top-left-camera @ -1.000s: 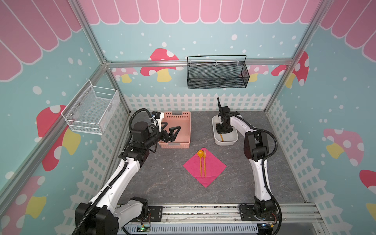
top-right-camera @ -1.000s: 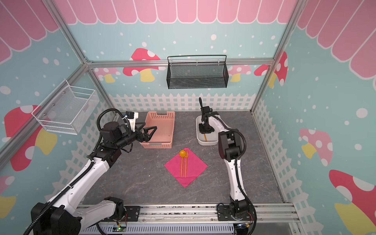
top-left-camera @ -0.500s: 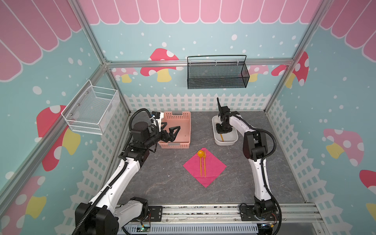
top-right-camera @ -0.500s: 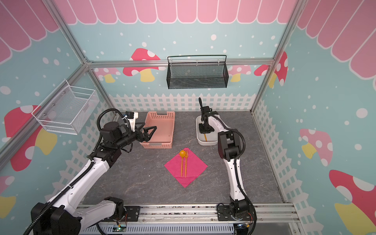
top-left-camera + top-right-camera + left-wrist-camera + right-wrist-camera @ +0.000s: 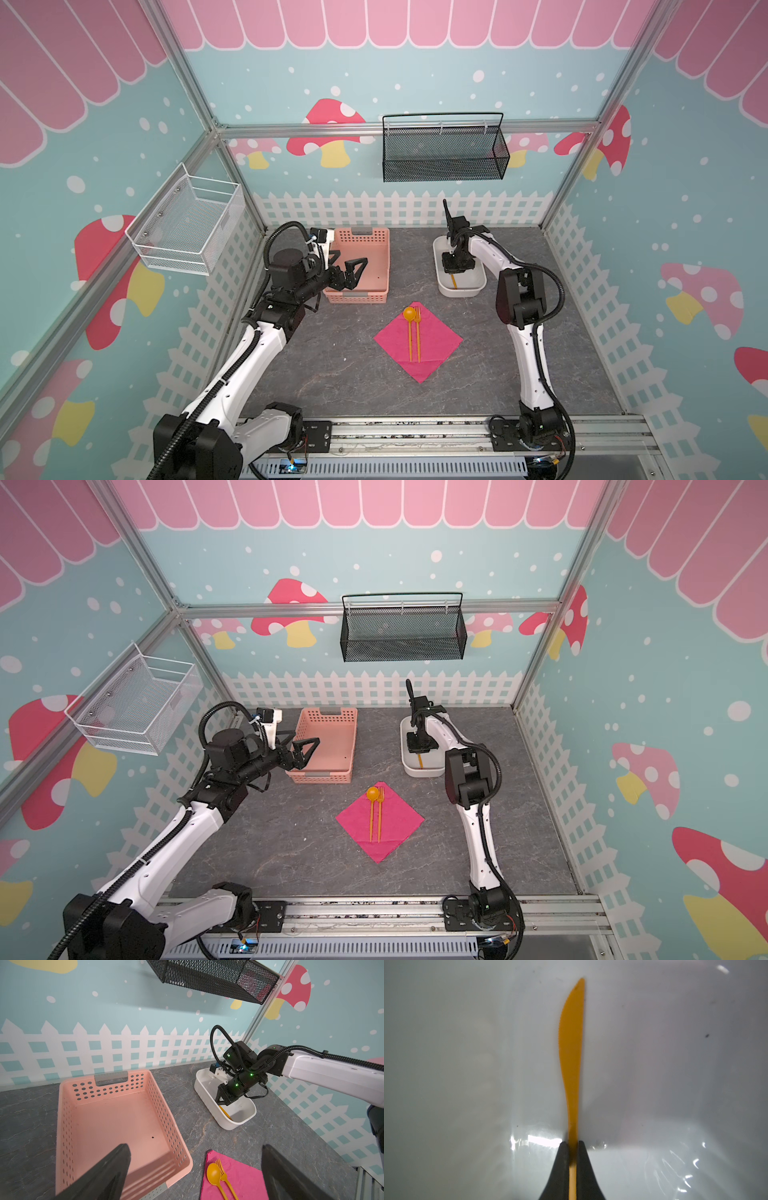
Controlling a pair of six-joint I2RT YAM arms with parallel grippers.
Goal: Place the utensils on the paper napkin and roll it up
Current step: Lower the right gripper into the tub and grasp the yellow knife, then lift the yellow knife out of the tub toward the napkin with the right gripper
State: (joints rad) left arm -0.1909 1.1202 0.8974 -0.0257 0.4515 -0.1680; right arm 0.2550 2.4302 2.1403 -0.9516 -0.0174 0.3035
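Magenta napkin (image 5: 434,347) mid-table, white tub (image 5: 461,292) far right. Left gripper (image 5: 358,272) gapes idle. Right gripper (image 5: 572,1144), down in the tub, clamps the knife (image 5: 572,1043) by its thin handle, which may swivel or catch the wall. Spoon (image 5: 409,313) and fork (image 5: 417,318) lie on the napkin.

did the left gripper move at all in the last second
No. The left gripper stays open over the left edge of the pink basket, in the same spot against its rim as a second ago.
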